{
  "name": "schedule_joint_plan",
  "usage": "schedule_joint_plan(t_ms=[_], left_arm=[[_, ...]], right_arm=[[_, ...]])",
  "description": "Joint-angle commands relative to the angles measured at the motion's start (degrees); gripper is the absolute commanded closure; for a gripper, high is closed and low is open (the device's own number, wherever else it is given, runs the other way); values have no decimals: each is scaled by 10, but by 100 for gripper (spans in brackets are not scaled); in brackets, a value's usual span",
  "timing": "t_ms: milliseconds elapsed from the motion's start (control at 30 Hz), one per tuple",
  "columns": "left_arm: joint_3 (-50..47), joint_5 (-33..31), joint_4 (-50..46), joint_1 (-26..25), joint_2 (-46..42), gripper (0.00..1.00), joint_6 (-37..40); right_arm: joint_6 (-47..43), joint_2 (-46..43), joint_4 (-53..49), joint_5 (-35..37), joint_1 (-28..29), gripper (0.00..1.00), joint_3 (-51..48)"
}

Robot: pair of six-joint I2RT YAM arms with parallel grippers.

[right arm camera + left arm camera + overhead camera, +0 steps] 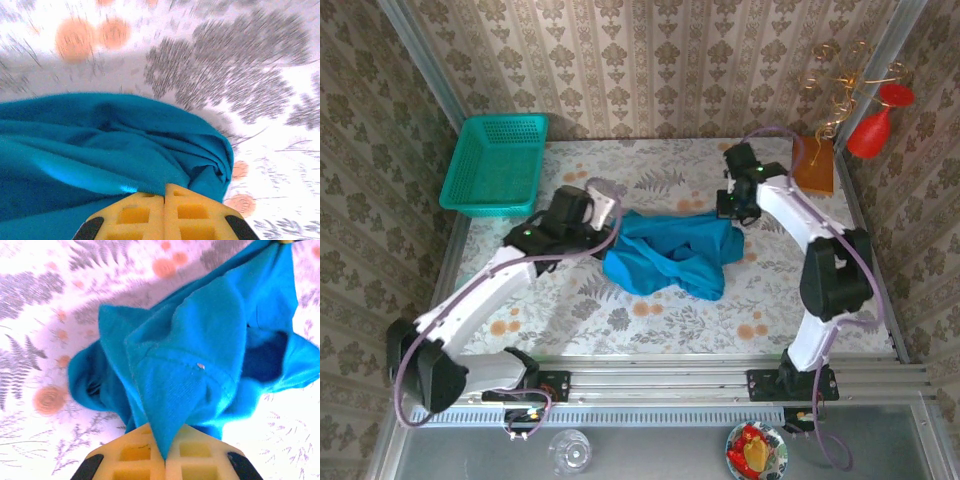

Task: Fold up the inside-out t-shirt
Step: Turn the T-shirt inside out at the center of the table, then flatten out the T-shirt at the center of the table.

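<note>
The single inside-out t-shirt [670,255] lies bunched mid-counter [620,320], its long axis running left to right, the right end slightly farther; it is plain blue-teal, rumpled, with stitched seams showing. Two tools hold it: the left tool [165,452] pinches a peaked fold at its left end; the right tool [165,192] is clamped on cloth at its far-right corner; one teal mesh basket [495,165] sits at the far left.

This looks like a robot test booth dressed as a home. A left arm [470,300] and a right arm [820,255] are bolted to a metal rail [670,381] at the edge of a table [660,160] with a floral cover. Patterned wallpaper [650,60] lines the walls, and there is a plastic basket [505,122] and a red ornament [872,130].
</note>
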Motion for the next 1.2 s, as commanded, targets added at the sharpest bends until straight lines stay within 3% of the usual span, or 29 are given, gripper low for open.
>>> schedule_joint_plan(t_ms=[0,167,300,433,567,867,1000,1167], left_arm=[[-42,32,-14,34,-30,100,16],[-148,59,29,76,-35,99,-44],[-211,74,80,83,-6,88,-78],[-214,52,71,84,12,78,-87],[-189,16,40,83,-16,59,-77],[-154,-5,3,83,-18,54,-74],[-174,21,25,137,-30,54,-99],[-195,64,41,193,-68,54,-113]], right_arm=[[-7,-51,-31,2,-30,100,13],[5,-66,-41,4,-65,100,-8],[20,-76,-45,-13,-50,69,-27],[36,-110,-26,-31,12,63,-65],[51,-107,-32,-27,100,62,-84],[128,-38,80,-92,323,60,-93],[159,41,129,-133,366,57,-42],[175,140,162,-159,377,54,26]])
